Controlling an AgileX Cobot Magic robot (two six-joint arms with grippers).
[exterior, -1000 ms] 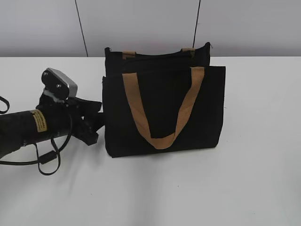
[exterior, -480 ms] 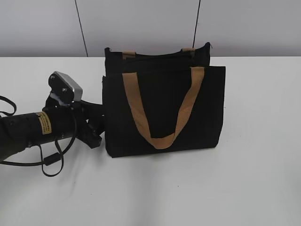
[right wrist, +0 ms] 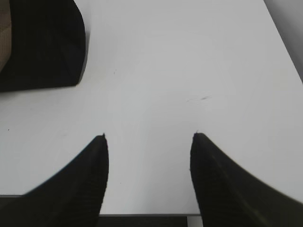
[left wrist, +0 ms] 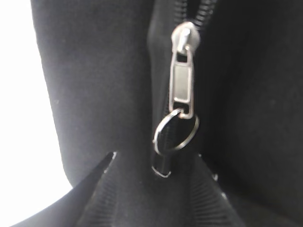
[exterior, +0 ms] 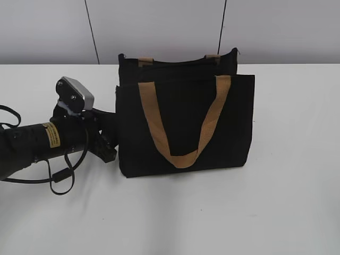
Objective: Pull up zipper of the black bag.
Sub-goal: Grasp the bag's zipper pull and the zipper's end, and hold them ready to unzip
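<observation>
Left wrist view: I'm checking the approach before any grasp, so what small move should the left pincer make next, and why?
Probably close on the ring. The left pincer is open, its fingers either side of the silver ring hanging from the zipper pull on the black bag. Nothing looks gripped yet, though exact contact is hard to tell.

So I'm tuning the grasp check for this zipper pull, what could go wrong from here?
The left gripper sits right at the silver ring of the zipper, fingers spread either side; closing could pinch fabric or miss the thin ring. The black bag stands unsupported, since the right gripper is open over bare table, so a pull might tip or drag it.
</observation>
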